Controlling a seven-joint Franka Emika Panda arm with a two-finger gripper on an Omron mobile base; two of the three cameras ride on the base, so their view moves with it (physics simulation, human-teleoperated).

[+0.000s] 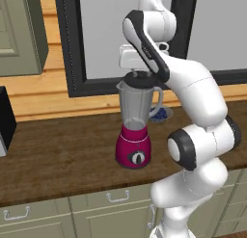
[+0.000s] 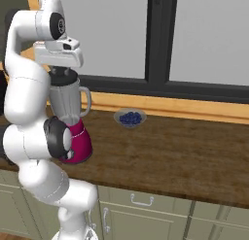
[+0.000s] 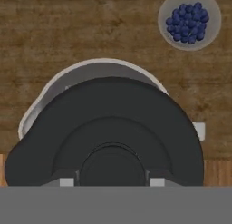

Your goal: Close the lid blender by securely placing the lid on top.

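While the end effector [image 1: 140,74] hangs straight down over the jar, it looks clamped on the lid [image 3: 108,137], with the two tips pinching the raised knob in the middle of it. The lid sits right at the rim of the blender [image 1: 135,124], maybe touching it already, though I can't tell if it's seated. From the hand view the black disc is off toward the near side, so a grey crescent of the rim shows past its far edge. I'd guess the next move is a small nudge away plus a press down along the jar's upright axis. The arm is folded tall, wrist vertical. The blender stands on the wooden table [image 1: 58,155], with a bowl of blueberries [image 2: 130,118] just behind to the right.
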